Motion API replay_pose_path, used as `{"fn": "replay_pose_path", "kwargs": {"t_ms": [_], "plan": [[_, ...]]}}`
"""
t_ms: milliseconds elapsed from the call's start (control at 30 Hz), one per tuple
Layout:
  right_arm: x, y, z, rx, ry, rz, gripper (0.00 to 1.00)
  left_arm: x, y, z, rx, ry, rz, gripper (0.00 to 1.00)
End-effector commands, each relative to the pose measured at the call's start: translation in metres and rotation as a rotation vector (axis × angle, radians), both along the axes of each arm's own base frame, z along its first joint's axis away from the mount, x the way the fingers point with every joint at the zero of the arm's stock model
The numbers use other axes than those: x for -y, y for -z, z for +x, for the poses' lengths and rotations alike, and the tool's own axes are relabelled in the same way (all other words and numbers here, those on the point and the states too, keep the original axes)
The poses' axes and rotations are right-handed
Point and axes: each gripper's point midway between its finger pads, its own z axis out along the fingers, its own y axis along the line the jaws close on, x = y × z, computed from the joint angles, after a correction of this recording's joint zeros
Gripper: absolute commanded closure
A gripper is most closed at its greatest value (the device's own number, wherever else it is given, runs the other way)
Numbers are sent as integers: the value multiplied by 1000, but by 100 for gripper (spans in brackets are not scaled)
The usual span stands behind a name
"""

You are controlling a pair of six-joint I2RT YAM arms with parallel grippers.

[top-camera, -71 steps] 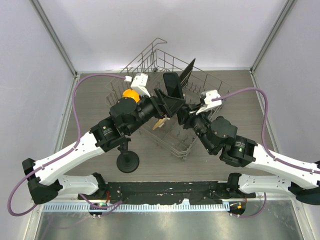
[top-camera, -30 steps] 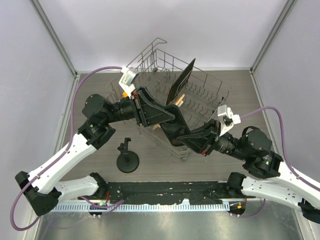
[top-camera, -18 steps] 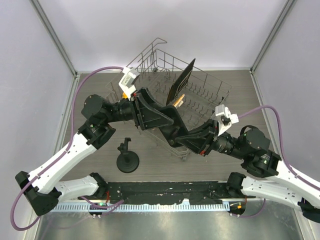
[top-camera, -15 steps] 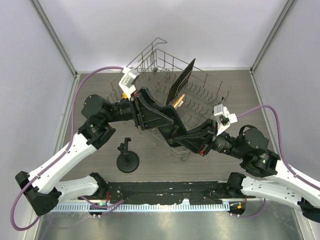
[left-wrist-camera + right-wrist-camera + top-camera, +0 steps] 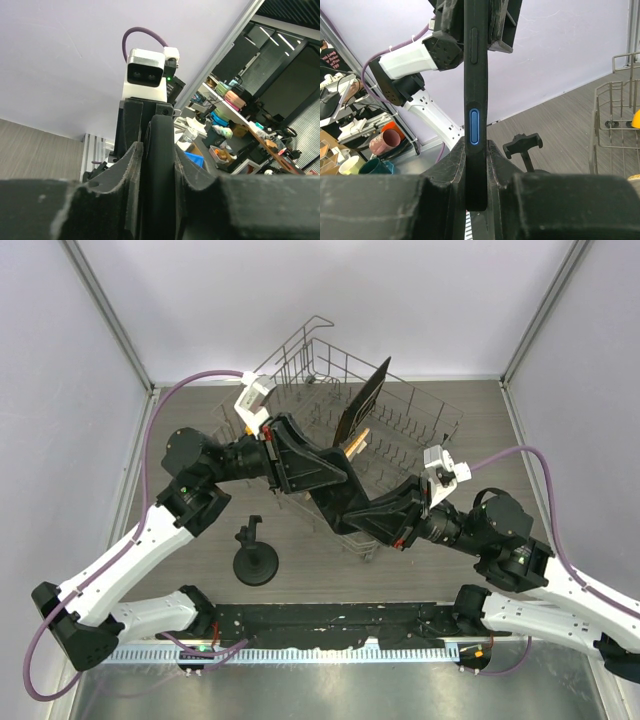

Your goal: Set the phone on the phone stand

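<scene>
Phone (image 5: pixel 476 95) is held edge-on in the air, clamped between both pincers. Right pincer (image 5: pixel 476 172) is closed on one end, pads flat against the two faces. Left pincer (image 5: pixel 159 172) is closed on the opposite end in the same way. From overhead the phone merges with the black pincers; it appears to sit above the near side of the wire rack (image 5: pixel 410 425). Phone stand (image 5: pixel 255 560) is upright on the table (image 5: pixel 480 410), left of the rack and apart from the phone. Phone not yet on it.
</scene>
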Motion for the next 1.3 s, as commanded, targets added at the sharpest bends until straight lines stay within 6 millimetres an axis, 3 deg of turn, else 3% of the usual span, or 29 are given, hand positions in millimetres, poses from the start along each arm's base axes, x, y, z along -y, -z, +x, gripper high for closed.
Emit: {"fn": "replay_pose_path", "kwargs": {"t_ms": [0,67,133,333,433,500,567,600,633,667,700,733,767,800,833,900,933,967,1000,1067,1100,1133,1200,1233,1267], "plan": [[13,-59,5,61,52,208,100,-10,-8,-27,50,90,-16,65],[13,-60,5,59,49,220,100,-11,-9,-28,55,88,-20,57],[14,-61,5,52,55,236,100,-12,-10,-29,60,86,-22,57],[10,-59,8,44,52,246,100,-16,-15,-27,66,40,-38,68],[5,-56,7,36,33,237,100,-18,-22,-26,76,17,-61,79],[4,-54,8,32,35,229,100,-20,-28,-23,89,-20,-70,99],[2,-45,14,21,64,185,100,-20,-23,-5,53,-128,-36,100],[2,-43,16,22,77,169,93,-23,-24,0,47,-173,-29,100],[1,-35,20,19,95,131,71,-28,-20,14,-2,-276,-1,100],[0,-31,21,21,100,109,60,-34,-24,19,-10,-335,9,100],[0,-26,23,18,111,86,49,-38,-9,28,-28,-397,86,100],[-1,-16,25,5,121,36,34,-46,-9,32,-30,-453,103,100],[0,-9,31,10,151,3,28,-58,-21,39,-31,-539,97,100],[0,-3,34,9,165,-28,22,-66,-6,45,-50,-599,173,100],[1,13,37,-5,185,-93,15,-77,-8,46,-58,-650,183,100],[1,32,47,23,225,-176,9,-106,-20,54,-73,-798,184,100],[3,42,54,19,262,-218,7,-116,-10,55,-91,-838,234,100],[-1,49,59,20,273,-253,6,-134,-21,50,-92,-893,209,100],[-13,64,62,31,244,-316,6,-148,-13,54,-118,-960,245,100],[-35,67,60,41,170,-332,7,-169,-19,46,-110,-1014,232,100],[-55,81,56,30,91,-368,8,-179,-15,45,-118,-1049,249,100],[-66,73,54,52,50,-341,12,-185,-14,43,-115,-1067,255,100],[-85,76,50,88,-16,-346,19,-199,-13,35,-112,-1090,268,100],[-98,81,49,145,-68,-364,29,-204,-11,34,-114,-1104,277,100],[-106,85,47,170,-96,-381,33,-209,-12,30,-106,-1110,278,100]]}}
